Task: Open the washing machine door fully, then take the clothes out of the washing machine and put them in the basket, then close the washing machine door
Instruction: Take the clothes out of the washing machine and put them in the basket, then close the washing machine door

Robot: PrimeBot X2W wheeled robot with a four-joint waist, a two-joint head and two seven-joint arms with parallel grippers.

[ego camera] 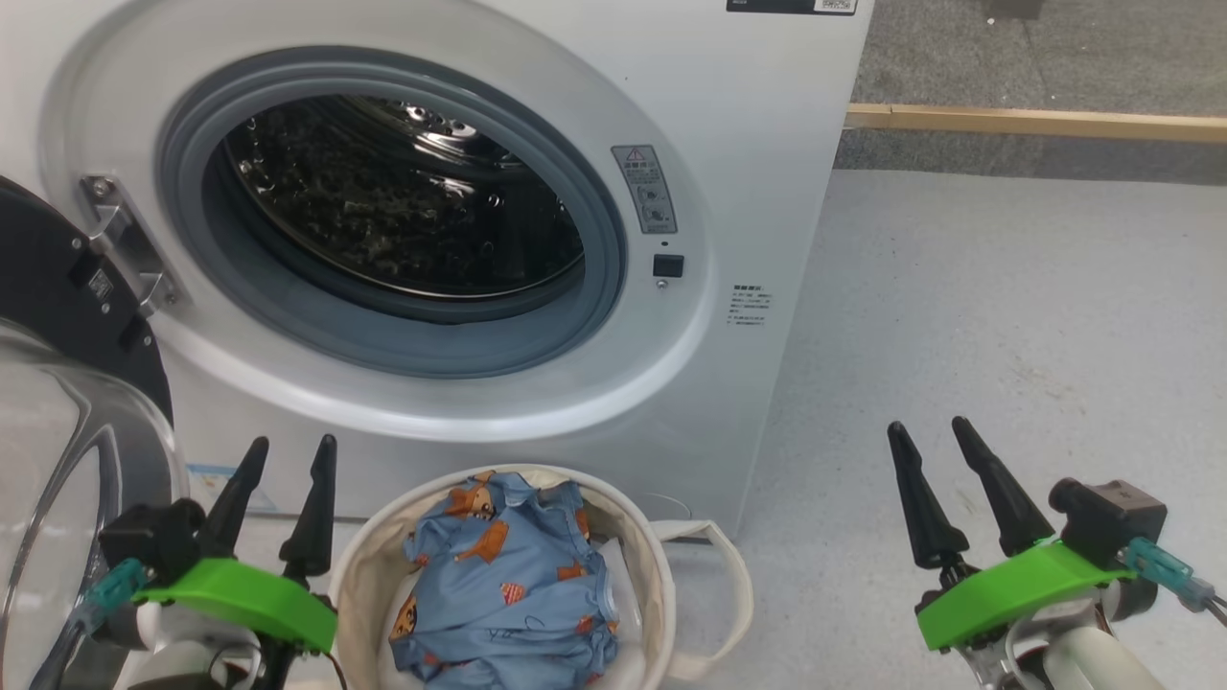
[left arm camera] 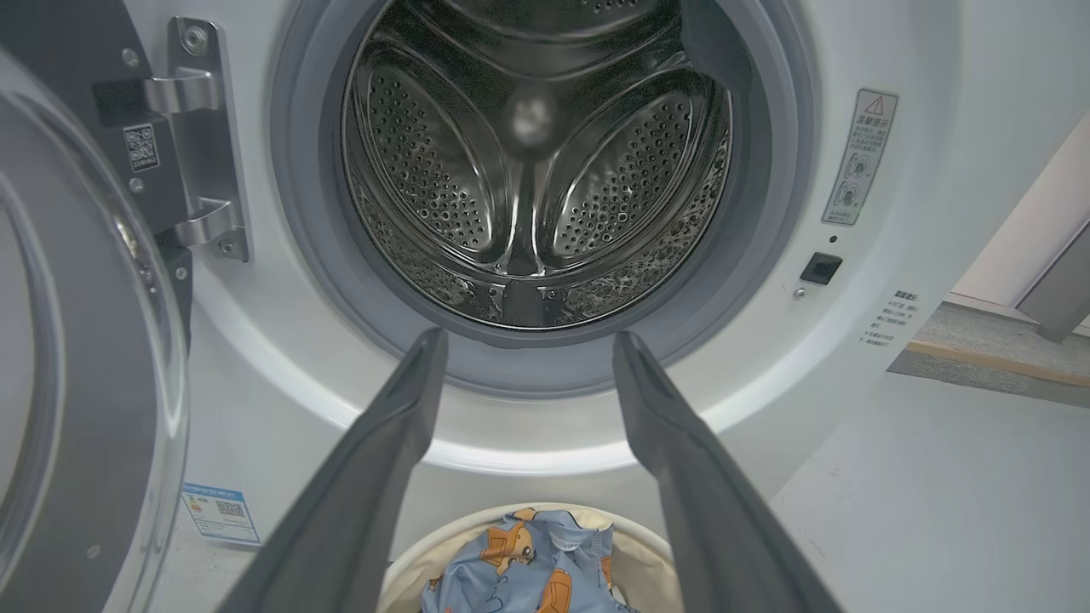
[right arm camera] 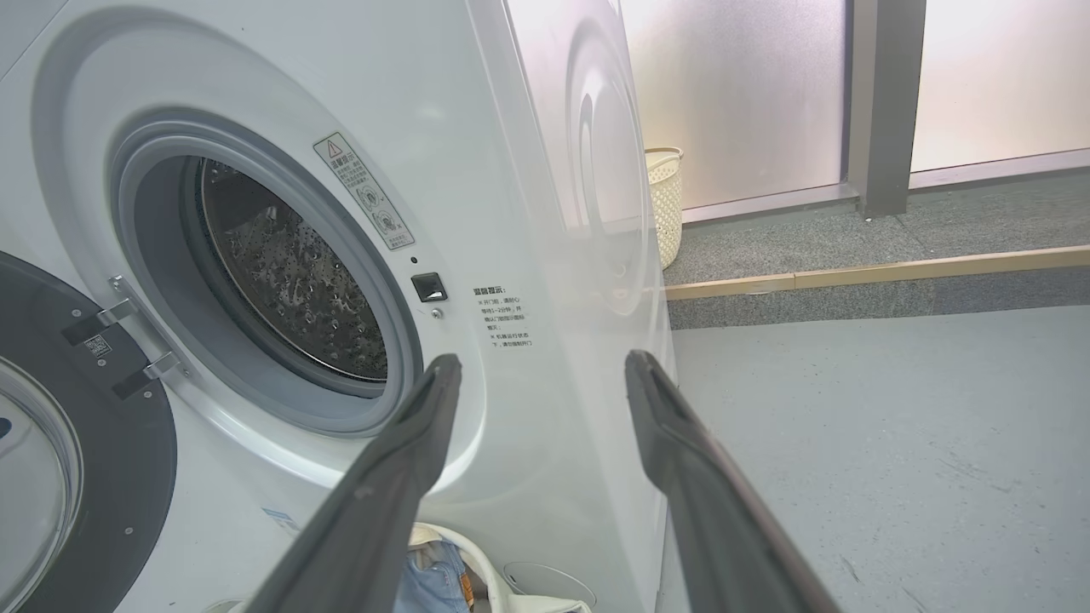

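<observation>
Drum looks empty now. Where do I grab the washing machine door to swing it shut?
Grip the washing machine door by its black rim, on the free edge away from the hinge, bringing the open left claw in from the robot's left. The domed glass likely gives no purchase, and that claw sits nearest.

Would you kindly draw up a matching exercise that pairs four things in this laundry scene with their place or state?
Things:
1. washing machine door
2. clothes
3. washing machine drum
4. right gripper

Places or states:
a. open, holding nothing, above the floor
b. bare steel, no garment in sight inside
c. swung open on the left
d. heaped in the basket

Pairs: 1-c, 2-d, 3-b, 4-a.
</observation>
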